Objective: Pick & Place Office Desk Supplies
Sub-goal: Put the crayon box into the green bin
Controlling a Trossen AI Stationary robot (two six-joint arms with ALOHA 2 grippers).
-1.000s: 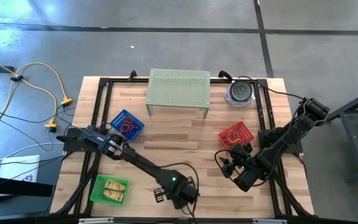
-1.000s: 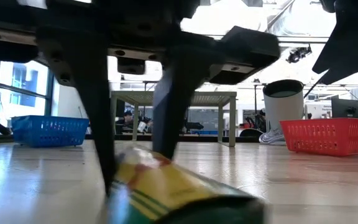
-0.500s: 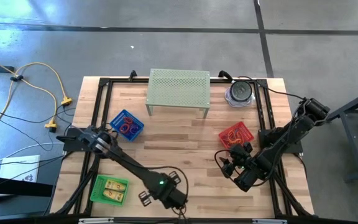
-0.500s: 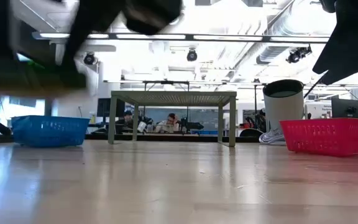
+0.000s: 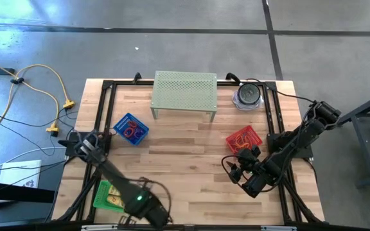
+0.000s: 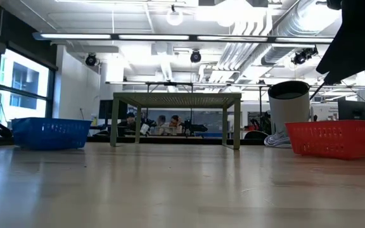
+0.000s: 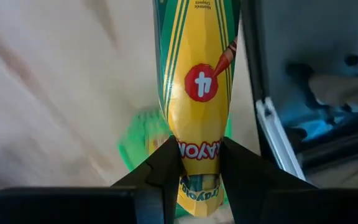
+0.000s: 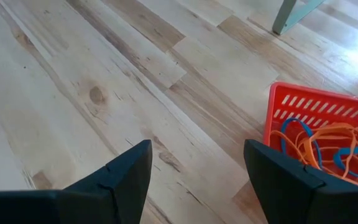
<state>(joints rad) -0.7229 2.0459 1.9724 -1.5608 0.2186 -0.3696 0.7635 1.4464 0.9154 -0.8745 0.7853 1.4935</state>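
The left gripper (image 7: 194,165) grips a small yellow-and-green cardboard crayon box (image 7: 197,74), and that is where the only readable print sits. A white "4" shows inside a red circle (image 7: 200,83) on the yellow face of the box. Lower down, just at the fingertips, part of a brand name in red capitals reads "RAYOL" or "RAYON" (image 7: 199,150); its first letter is covered by a finger and the last is unclear. A line of tiny print near the top edge of the box is too small to read. Nothing else carries legible writing in the high, low and right wrist views.
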